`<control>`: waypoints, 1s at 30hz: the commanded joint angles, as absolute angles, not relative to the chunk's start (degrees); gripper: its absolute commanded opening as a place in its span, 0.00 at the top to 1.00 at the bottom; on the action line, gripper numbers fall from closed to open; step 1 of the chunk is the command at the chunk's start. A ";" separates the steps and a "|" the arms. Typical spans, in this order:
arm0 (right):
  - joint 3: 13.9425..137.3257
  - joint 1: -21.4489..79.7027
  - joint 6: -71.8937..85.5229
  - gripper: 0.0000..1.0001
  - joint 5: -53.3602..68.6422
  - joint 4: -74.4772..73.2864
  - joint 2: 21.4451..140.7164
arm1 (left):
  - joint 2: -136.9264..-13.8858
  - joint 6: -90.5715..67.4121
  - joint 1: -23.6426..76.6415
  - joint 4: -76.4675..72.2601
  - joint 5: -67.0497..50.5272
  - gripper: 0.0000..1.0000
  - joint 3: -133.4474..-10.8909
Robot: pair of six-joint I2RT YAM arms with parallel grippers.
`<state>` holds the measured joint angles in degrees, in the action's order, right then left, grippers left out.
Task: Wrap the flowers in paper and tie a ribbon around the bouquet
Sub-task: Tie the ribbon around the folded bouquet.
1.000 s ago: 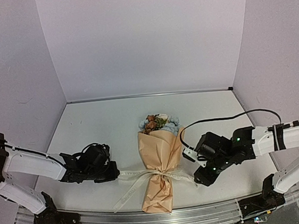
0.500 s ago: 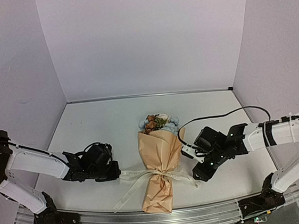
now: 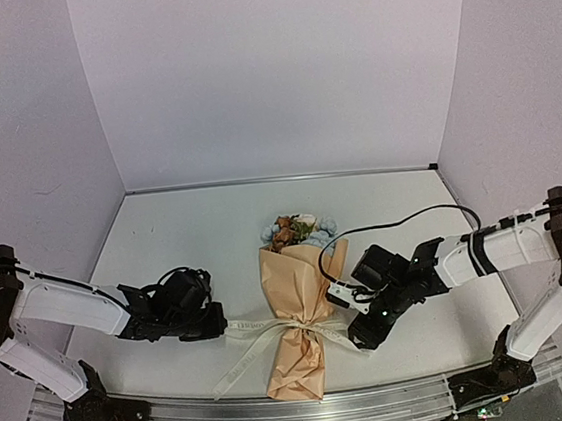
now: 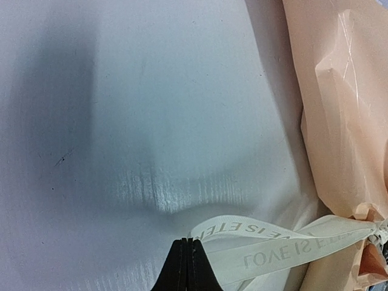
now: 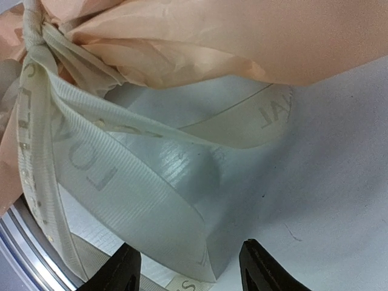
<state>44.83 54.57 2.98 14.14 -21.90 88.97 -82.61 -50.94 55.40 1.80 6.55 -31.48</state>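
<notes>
Now, ribbon (image 4: 285, 242) reading "LOVE IS ETER" sits pinched in the closed left gripper (image 4: 188, 257). Right gripper (image 5: 189, 267) gapes over a loop; lower centre, the tied bouquet (image 3: 298, 349) cone holds flowers (image 3: 298, 231).

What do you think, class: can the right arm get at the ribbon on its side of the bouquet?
Probably yes. The right arm has its jaws open right at the ribbon, which lies bare on the table beside the bouquet; nothing is between them.
</notes>
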 commanded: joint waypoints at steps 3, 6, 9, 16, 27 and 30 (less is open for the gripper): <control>48.12 54.60 4.65 0.51 14.84 -19.02 90.82 | -81.76 -50.29 55.28 2.99 6.80 1.00 -33.31; 48.69 54.66 5.71 0.64 14.05 -18.55 91.39 | -81.63 -50.36 55.28 3.07 6.96 1.00 -33.23; 48.86 54.69 6.91 0.88 12.09 -18.62 91.36 | -81.12 -50.78 55.28 3.65 7.56 1.00 -32.93; 44.77 54.70 12.34 1.00 1.05 -19.89 87.57 | -79.91 -53.80 54.96 5.98 10.21 1.00 -30.92; 39.37 54.71 19.96 1.00 -8.27 -21.17 83.19 | -79.15 -55.86 52.82 6.53 9.92 1.00 -28.78; 38.51 54.71 20.91 1.00 -9.98 -21.79 81.97 | -79.28 -56.08 52.31 6.36 9.54 1.00 -28.45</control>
